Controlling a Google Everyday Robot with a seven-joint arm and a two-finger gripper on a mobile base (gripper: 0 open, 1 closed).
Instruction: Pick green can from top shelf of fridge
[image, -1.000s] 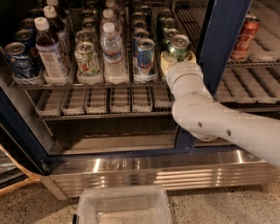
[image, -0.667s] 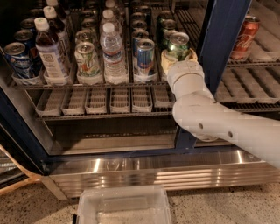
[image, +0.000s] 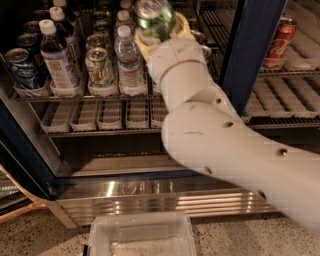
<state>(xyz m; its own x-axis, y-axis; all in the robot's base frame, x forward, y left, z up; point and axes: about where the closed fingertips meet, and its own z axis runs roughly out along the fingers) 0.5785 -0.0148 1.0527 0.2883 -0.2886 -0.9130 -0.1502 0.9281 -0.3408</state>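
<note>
The fingers (image: 141, 47) pinch the green can (image: 154, 17) from either side, so the gripper (image: 159, 31) sits at 12 o'clock in my view with the can right in its grip. The can's long axis looks roughly upright, and it seems raised off the top shelf (image: 75, 96). The way out of the fridge (image: 250, 50) runs toward 6 o'clock. Front row, to the left: one blue can (image: 20, 67), one dark bottle (image: 55, 57), one whitish can (image: 100, 70), one water bottle (image: 130, 62). At 2 o'clock there's one red can (image: 280, 35).

The gripper (image: 159, 29), high before the fridge (image: 250, 60), seemingly clasps the blurred green can (image: 153, 16).
</note>
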